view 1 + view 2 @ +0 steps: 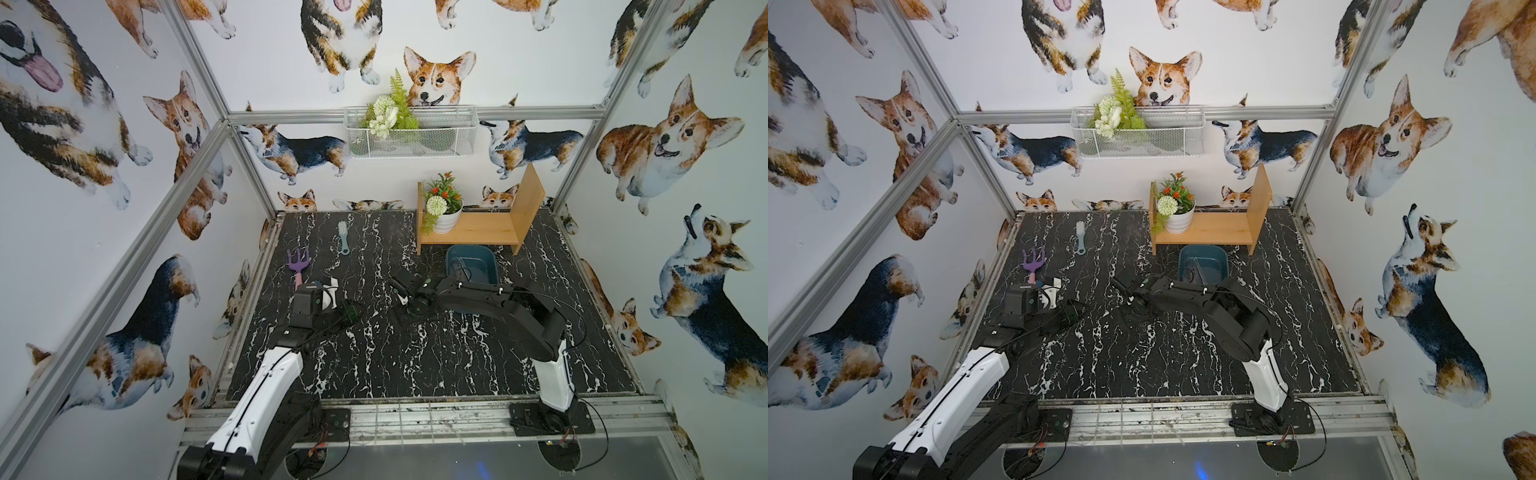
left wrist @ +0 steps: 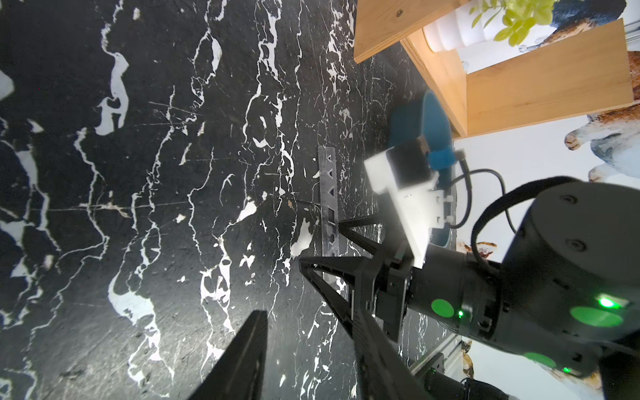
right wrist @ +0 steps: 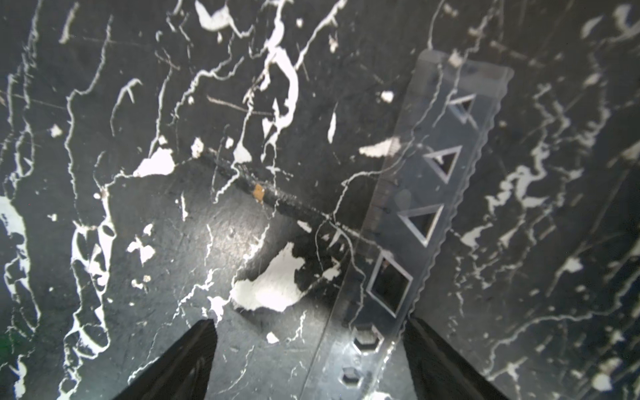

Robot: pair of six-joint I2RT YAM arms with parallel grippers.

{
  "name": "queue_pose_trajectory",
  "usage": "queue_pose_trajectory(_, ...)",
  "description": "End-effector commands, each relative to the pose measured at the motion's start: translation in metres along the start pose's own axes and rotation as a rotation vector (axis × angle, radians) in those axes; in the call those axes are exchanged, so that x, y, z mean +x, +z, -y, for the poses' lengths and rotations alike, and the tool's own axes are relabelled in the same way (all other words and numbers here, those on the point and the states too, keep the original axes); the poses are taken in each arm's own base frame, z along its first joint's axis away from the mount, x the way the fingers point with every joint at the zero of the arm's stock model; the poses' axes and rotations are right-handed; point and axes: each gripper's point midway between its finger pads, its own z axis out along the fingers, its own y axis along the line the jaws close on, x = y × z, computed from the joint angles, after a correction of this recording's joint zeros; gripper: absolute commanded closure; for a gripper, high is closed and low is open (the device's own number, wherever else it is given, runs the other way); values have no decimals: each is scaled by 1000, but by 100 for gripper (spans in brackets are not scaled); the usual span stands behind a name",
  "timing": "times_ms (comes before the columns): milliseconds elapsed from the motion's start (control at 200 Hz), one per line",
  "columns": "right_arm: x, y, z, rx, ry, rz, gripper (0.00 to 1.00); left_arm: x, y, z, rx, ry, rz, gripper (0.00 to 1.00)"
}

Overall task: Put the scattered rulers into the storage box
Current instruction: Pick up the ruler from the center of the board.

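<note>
Mid-table, on the black marble top (image 1: 415, 365), the right gripper (image 3: 310, 322) hangs low over the clear straight ruler (image 3: 426, 194). Jaws are spread wide w/ nothing in them. One finger is just beside the ruler's wavy edge, the other well apart on bare marble, so the strip lies flat & off-centre btwn them. No grip yet. The left gripper (image 1: 349, 311) hovers near, to the left of that spot, approx half open & empty as far as the left wrist view shows.

The storage box (image 1: 491, 268), dark teal, stands just in front of the wooden shelf (image 1: 478, 228), beside the right arm. The ruler is near it, toward table centre. Faint pale lines inside it in both top views could be rulers already dropped in, but can't tell: too small, & the arm covers part of it.

Progress, my read: past the start, prob. late. This straight ruler is the only one I can pick out on the table. No set squares visible on the marble, though clear plastic hides easily on this pattern. Left to do for this piece: close on it, lift, carry to the box, release. The toy garden fork (image 1: 300, 266) & pale blue brush (image 1: 343, 237) lie well apart at the far left, not part of the job.
</note>
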Motion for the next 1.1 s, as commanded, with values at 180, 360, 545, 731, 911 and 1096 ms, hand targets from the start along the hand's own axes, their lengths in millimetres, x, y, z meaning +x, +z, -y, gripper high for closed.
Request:
queue_pose_trajectory(180, -10, -13, 1, 33, -5, 4, 14, -3, 2, 2, 17, 21, 10, 54)
queue_pose_trajectory(360, -8, -7, -1, 26, -5, -11, 15, -2, 3, 1, 16, 19, 8, 54)
queue_pose_trajectory(545, -2, 0, 1, 27, -5, -26, 16, -1, 3, 0, 14, 18, 6, 54)
queue_pose_trajectory(731, 4, 8, 0, 12, -4, -43, 19, 1, 3, -2, 9, 17, 3, 54)
queue_pose_trajectory(911, 7, 13, -1, 5, -6, -55, 21, 2, 4, -3, 7, 17, 2, 54)
queue_pose_trajectory(1096, 11, 18, 2, 10, -7, -76, 29, 2, 4, -4, 4, 19, 1, 54)
